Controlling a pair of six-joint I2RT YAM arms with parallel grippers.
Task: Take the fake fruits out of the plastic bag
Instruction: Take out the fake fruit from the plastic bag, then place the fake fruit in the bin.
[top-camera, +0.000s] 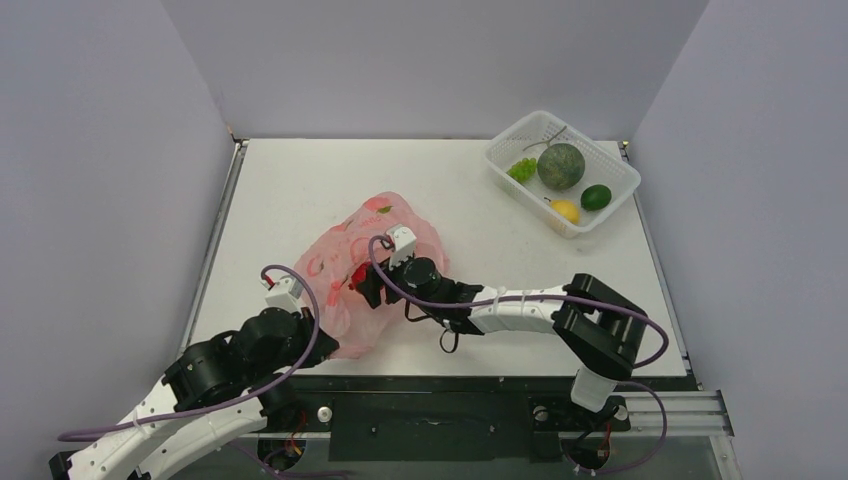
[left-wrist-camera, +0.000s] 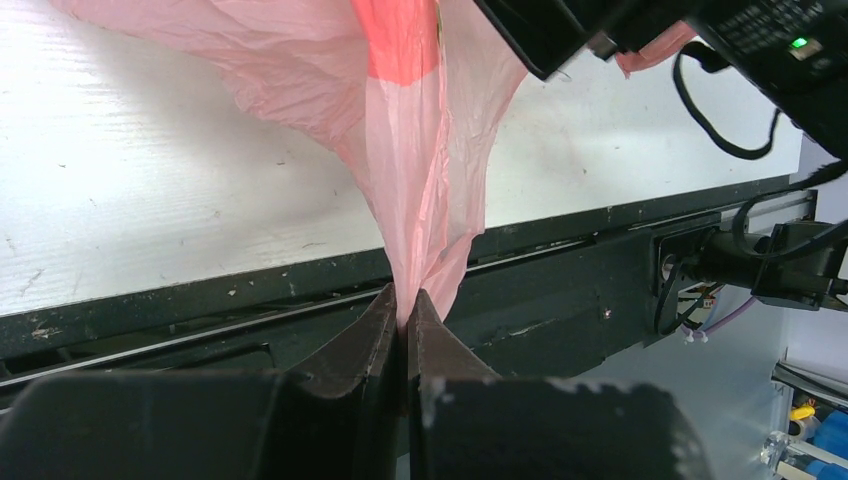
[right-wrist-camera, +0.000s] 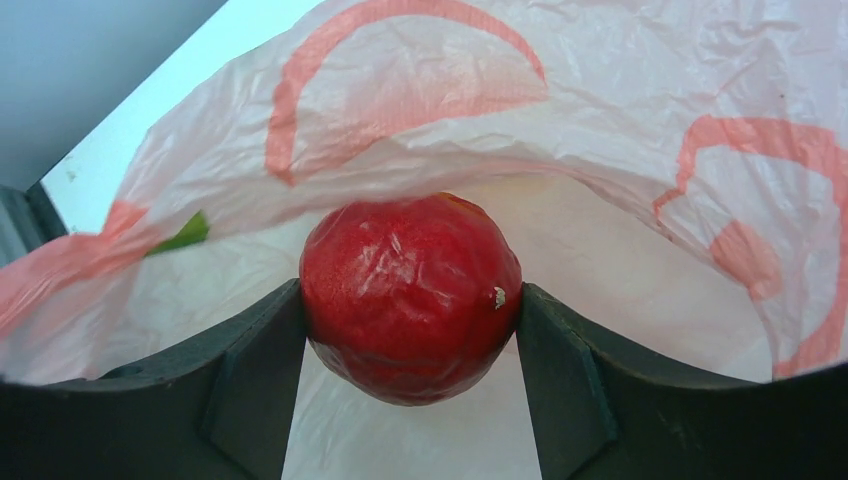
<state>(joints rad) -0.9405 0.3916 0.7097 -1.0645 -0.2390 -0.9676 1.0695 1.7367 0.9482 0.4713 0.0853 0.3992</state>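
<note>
Black-and-white arms (top-camera: 520, 310) — looping purple cables (top-camera: 316, 325), matte black tool fingers (right-wrist-camera: 250, 380).

The red round fruit (right-wrist-camera: 410, 295), glossy and faintly dimpled, sits between the fingers of the right gripper (right-wrist-camera: 410, 300), touching both, inside the open mouth of the pink crinkly plastic bag (top-camera: 335, 255). A gathered fold of the bag's thin film is pinched in the left gripper (left-wrist-camera: 405, 305) and fans out taut from it. The grey-green melon (top-camera: 560, 166), dark green oval (top-camera: 596, 197), yellow lemon (top-camera: 566, 210) and light-green bunch of grapes lie together, well apart from both grippers.
</note>
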